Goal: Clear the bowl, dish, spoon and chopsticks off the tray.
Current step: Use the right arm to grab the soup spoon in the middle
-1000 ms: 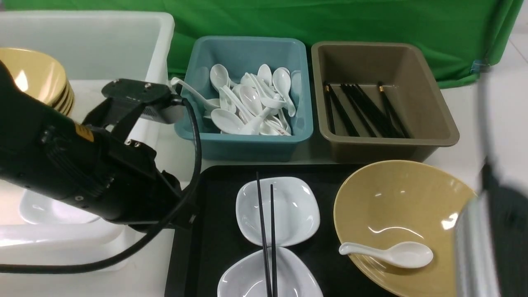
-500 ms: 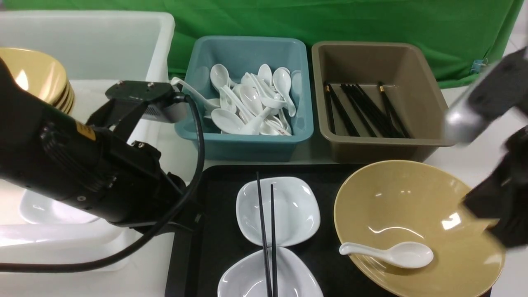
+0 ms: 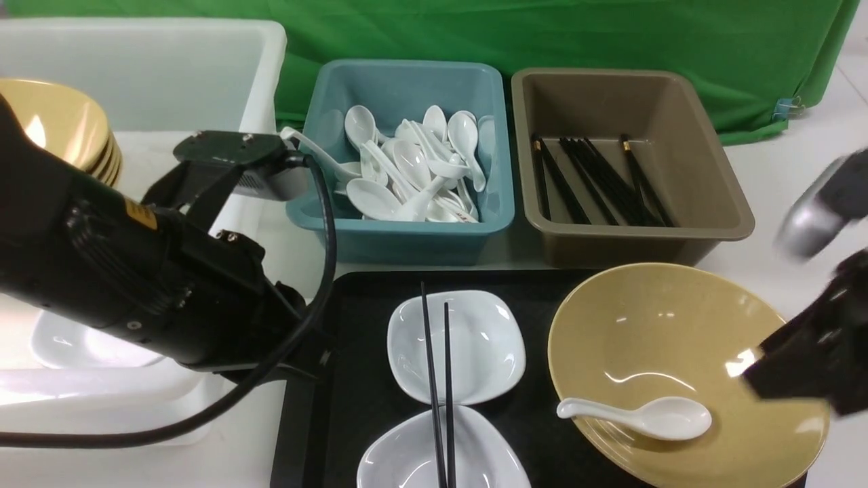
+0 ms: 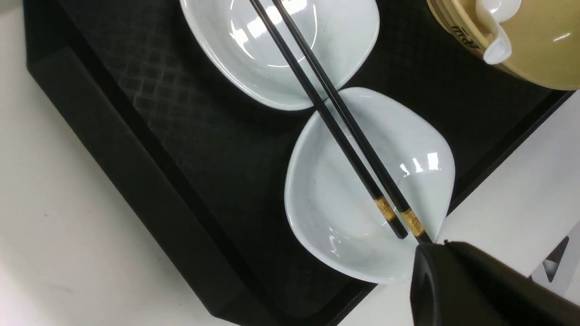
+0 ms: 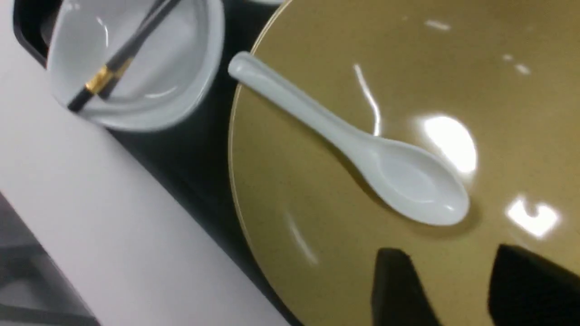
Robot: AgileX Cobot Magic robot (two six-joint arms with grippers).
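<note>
My right arm [image 3: 814, 352] is the one real change: a second ago it was a blur at the edge of the front view. It has since swung in and dropped over the right rim of the bowl [image 3: 651, 325]. My left arm [image 3: 135, 271] has barely shifted and hangs over the tray's left edge.

The tray [image 3: 359, 318] on the desk [image 3: 766, 169] carries everything it did before, and nothing has moved. The bowl sits at its right end, and the two white dishes [image 3: 481, 339] lie left of it, one behind the other. The chopsticks [image 3: 434, 379] lie across both dishes. The spoon [image 3: 644, 415] lies inside the bowl, with its handle over the left rim.

In its wrist view the right tool [image 5: 457, 290] is spread wide and empty, just short of the spoon's scoop. I read that as lining up a spoon pick, probably bound for the teal tub [image 3: 407, 237]. Only one black part of the left tool [image 4: 453, 280] shows, beside the chopsticks' gold-banded ends, but that tool is closed and empty.
</note>
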